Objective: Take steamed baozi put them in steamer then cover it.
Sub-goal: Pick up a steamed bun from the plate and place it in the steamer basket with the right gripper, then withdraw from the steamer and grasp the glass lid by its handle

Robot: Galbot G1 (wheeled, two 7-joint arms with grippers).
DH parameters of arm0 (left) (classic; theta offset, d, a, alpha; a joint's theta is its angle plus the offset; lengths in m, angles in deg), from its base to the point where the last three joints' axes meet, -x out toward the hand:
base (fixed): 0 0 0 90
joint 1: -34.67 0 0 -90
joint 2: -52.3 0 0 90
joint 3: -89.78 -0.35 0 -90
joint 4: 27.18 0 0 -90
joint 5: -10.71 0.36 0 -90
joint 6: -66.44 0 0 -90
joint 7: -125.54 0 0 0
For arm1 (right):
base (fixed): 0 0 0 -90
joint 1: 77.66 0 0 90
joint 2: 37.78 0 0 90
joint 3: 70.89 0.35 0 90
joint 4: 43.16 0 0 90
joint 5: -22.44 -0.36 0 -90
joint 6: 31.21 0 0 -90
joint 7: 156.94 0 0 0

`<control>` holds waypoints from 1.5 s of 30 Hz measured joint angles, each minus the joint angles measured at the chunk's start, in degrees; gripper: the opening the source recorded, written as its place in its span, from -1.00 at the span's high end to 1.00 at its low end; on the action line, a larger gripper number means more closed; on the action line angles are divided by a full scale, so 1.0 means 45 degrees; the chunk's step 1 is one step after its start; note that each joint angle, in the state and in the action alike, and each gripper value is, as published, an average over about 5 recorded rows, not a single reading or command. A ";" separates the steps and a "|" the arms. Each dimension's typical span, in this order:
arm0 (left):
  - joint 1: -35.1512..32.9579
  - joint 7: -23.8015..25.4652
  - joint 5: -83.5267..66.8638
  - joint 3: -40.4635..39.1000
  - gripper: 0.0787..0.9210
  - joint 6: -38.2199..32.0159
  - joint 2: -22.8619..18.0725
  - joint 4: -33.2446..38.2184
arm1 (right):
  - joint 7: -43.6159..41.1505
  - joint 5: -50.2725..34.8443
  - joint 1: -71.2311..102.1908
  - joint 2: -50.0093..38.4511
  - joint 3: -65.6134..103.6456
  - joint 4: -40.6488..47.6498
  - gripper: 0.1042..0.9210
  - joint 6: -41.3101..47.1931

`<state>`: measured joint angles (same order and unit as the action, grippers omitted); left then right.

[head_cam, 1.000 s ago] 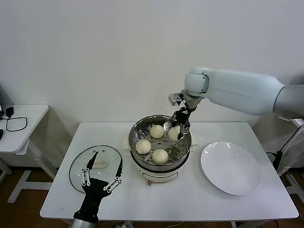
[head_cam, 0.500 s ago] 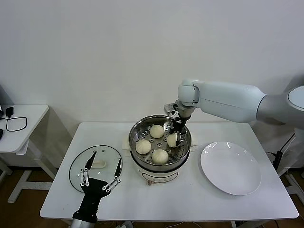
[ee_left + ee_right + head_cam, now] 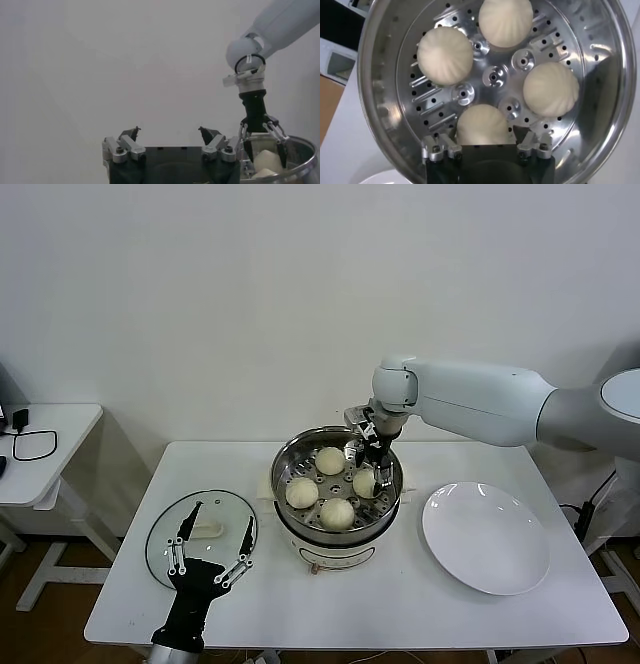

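Note:
The steel steamer (image 3: 284, 461) stands mid-table on its white base, with several cream-white steamed baozi on its perforated tray (image 3: 492, 77). My right gripper (image 3: 367, 475) reaches down into the pot's right side, open. Its fingers straddle the baozi (image 3: 482, 125) that rests on the tray, with a gap on one side. The other baozi (image 3: 445, 55) (image 3: 505, 21) (image 3: 551, 89) lie around the tray's centre. The glass cover (image 3: 163, 536) lies flat at the front left. My left gripper (image 3: 210, 559) hovers open over the cover's near edge, holding nothing.
A flat white plate (image 3: 485, 536) sits right of the steamer. A small white side table (image 3: 45, 446) with a black cable stands off to the left. In the left wrist view the right gripper (image 3: 263, 145) shows over the pot rim (image 3: 306, 166).
My right gripper came down into the steamer with the baozi, set it on the tray and opened its fingers. The left arm stayed where it was.

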<state>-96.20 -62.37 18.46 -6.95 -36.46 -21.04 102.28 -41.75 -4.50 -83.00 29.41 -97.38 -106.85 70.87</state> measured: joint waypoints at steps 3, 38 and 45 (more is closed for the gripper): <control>0.0022 0.0003 0.0032 -0.0016 -0.77 0.0021 0.0004 0.0000 | -0.0034 0.0062 -0.0102 -0.0193 0.0171 -0.0207 -0.76 -0.0039; 0.2185 -0.1769 0.4148 0.0623 -0.77 0.0887 0.0485 -0.1073 | 1.7517 -0.1460 1.2041 -0.5798 1.4984 -0.5554 -0.76 -0.6047; 0.2558 -0.2376 0.6698 0.0992 -0.77 0.0491 0.0772 -0.2544 | 1.8265 -0.0768 1.6786 -0.4745 1.9896 -0.5850 -0.76 -0.6829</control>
<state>-84.69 -73.06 48.60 -2.49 -34.25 -17.57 90.84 40.44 -7.96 -7.47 8.06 -7.85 -133.18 40.14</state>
